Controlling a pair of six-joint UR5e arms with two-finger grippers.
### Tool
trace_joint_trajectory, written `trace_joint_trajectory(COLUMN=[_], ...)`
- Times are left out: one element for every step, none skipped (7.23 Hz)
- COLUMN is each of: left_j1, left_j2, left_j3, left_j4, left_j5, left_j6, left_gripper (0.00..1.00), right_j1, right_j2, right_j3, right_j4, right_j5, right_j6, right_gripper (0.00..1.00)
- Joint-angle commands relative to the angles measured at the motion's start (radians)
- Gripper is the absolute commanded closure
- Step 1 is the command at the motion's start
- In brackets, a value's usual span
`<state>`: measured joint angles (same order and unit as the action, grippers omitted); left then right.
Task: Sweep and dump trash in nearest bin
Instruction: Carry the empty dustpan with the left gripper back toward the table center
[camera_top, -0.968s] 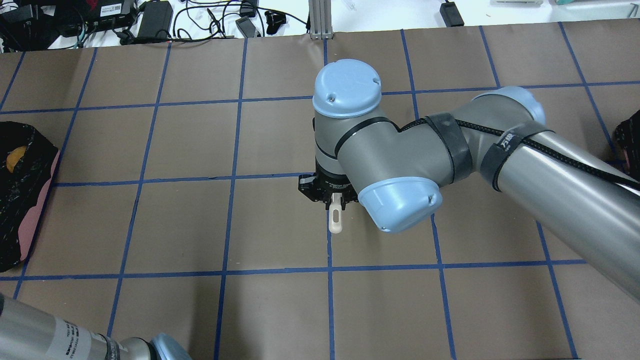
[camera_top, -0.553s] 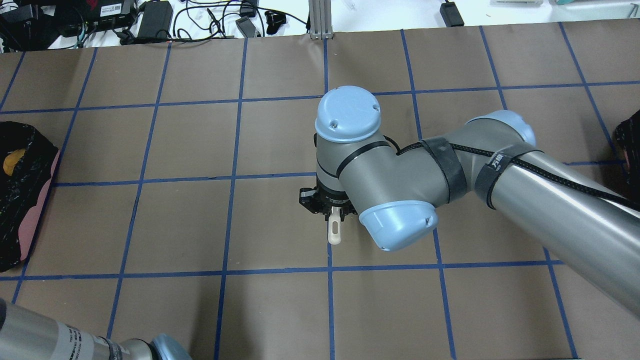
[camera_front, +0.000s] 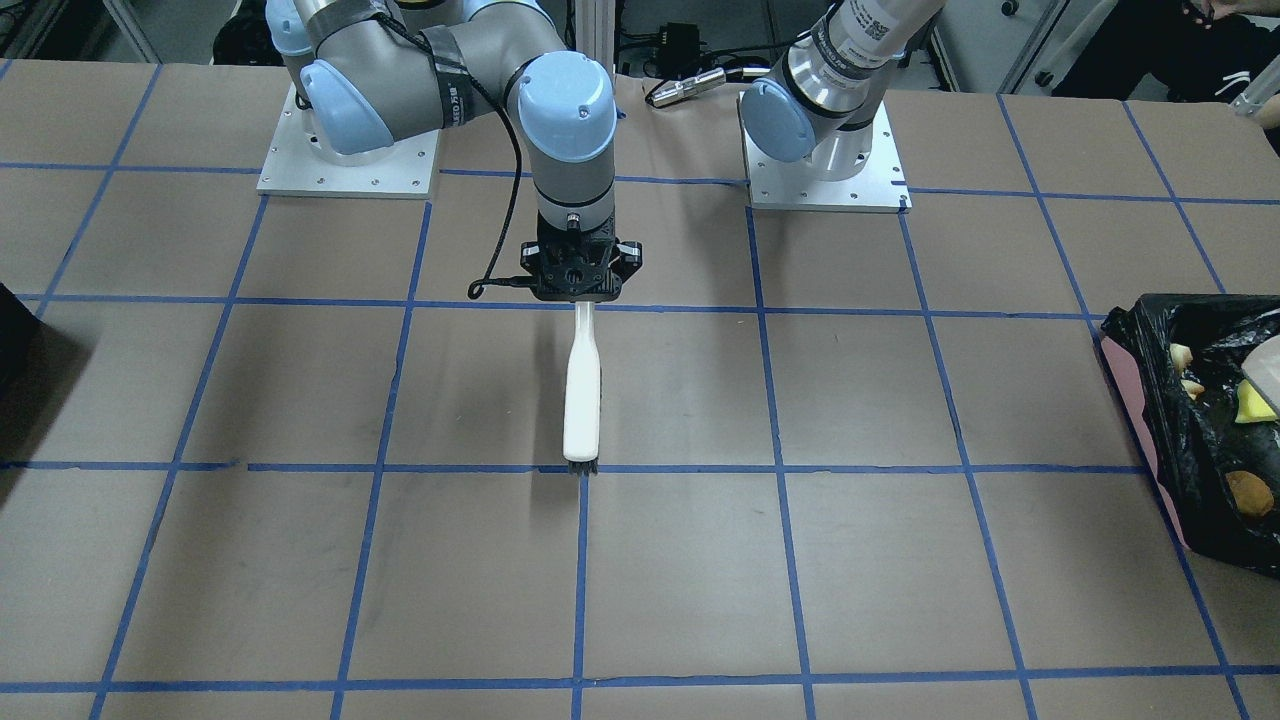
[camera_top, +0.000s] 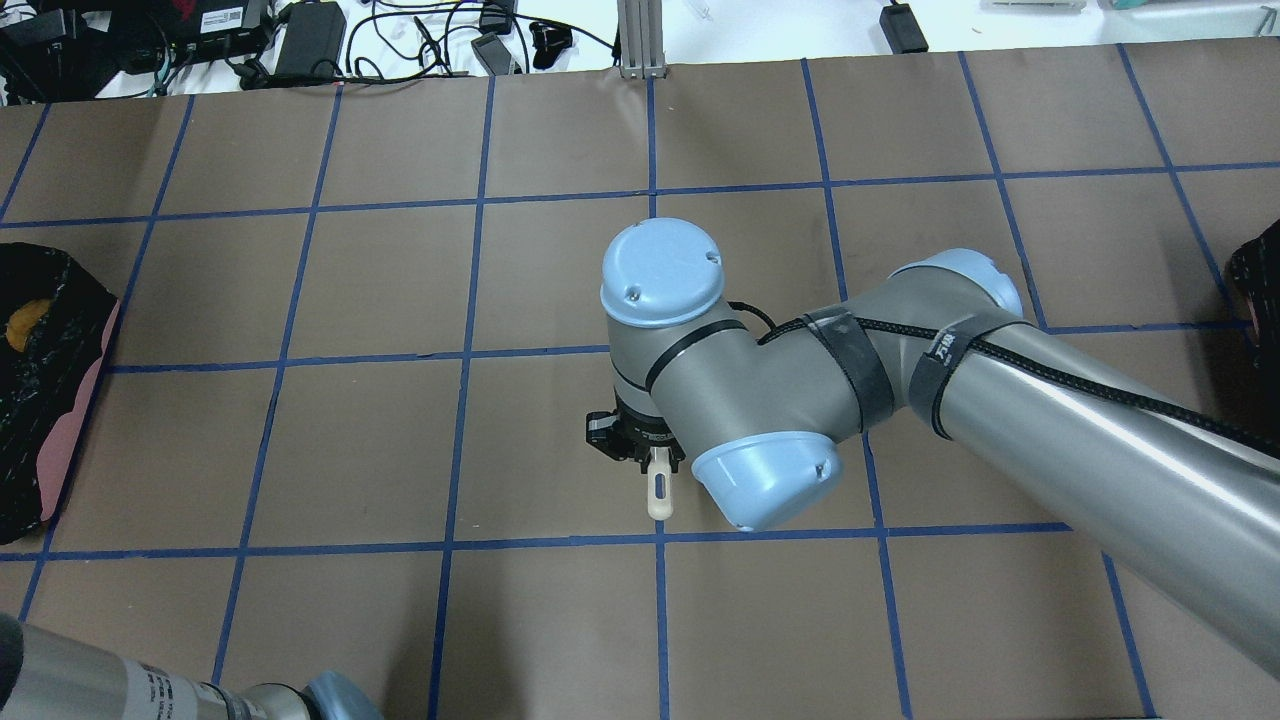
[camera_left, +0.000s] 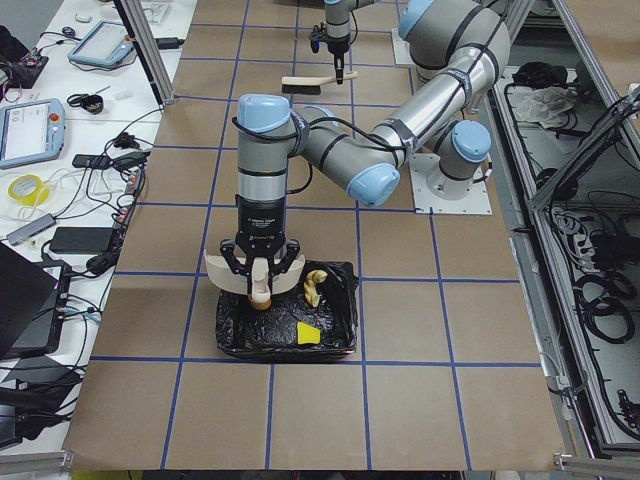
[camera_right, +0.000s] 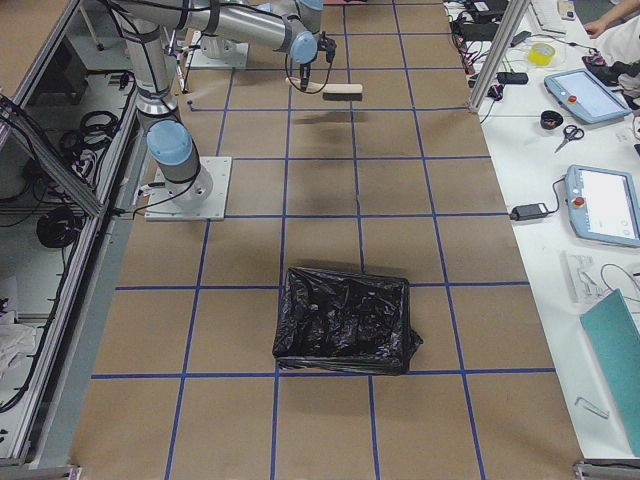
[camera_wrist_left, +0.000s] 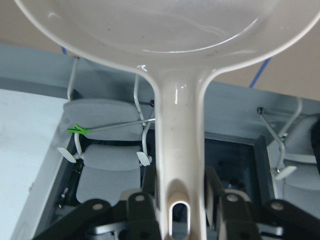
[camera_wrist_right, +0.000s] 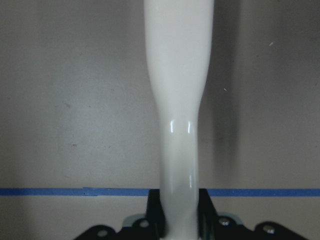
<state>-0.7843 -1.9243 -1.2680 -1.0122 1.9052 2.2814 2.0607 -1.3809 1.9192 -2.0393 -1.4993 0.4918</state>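
White plastic brush (camera_front: 581, 400), pinched by its handle in the right claw (camera_front: 577, 290), has been drawn back toward the robot's base over the last second. The bent right arm has folded in with it, wrist pointing down. The brush runs out from this claw away from the base, bristles at the far end. Its shadow suggests it hangs just clear of the brown paper counter (camera_front: 300, 560). No trash shows anywhere near this claw.

Well off to the robot's left, the left claw (camera_left: 260, 280) is clamped on the handle of a cream dustpan (camera_left: 218, 270). That arm's last segment is tilted, with the wrist aimed down at a slant. Directly beneath this claw sits the nearest bin (camera_left: 345, 320), lined with a black bag. The trash lies inside it: a golden-brown lump (camera_front: 1248, 492), a yellow-green bit (camera_front: 1250, 405) and a tan pastry (camera_left: 316, 288).

Sweeping and dumping look finished, so the brush's retreat reads as tidying away, not another stroke.
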Motion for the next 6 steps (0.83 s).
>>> trace_joint_trajectory(left_j1=[-0.047,-0.056,-0.099,-0.183,-0.244,-0.289], left_j2=[0.028,0.024,0.025,0.049,0.065,0.070], left_j3=[-0.007,-0.016,-0.061,-0.098,-0.126,-0.164], left_j4=[-0.127,-0.178,-0.184,-0.165,-0.183,-0.199], left_j5=[-0.081,-0.098,-0.098,-0.083,-0.078,-0.084], left_j6=[-0.183,-0.315,-0.451,-0.599,-0.761,-0.893], left_gripper=[1.00,1.00,1.00,1.00,1.00,1.00], right_j1=[0.007,0.007,0.007,0.007,0.007,0.007], right_j2=[0.002,-0.004,-0.004,-0.001,-0.004,-0.004], right_j3=[0.038,0.055,0.058,0.063,0.063,0.072], right_j4=[-0.004,-0.022,-0.022,-0.022,-0.022,-0.022], right_j5=[0.001,-0.001,0.002,0.004,-0.001,0.001], right_j6=[0.005,0.007,0.008,0.007,0.007,0.005], right_gripper=[1.00,1.00,1.00,1.00,1.00,1.00])
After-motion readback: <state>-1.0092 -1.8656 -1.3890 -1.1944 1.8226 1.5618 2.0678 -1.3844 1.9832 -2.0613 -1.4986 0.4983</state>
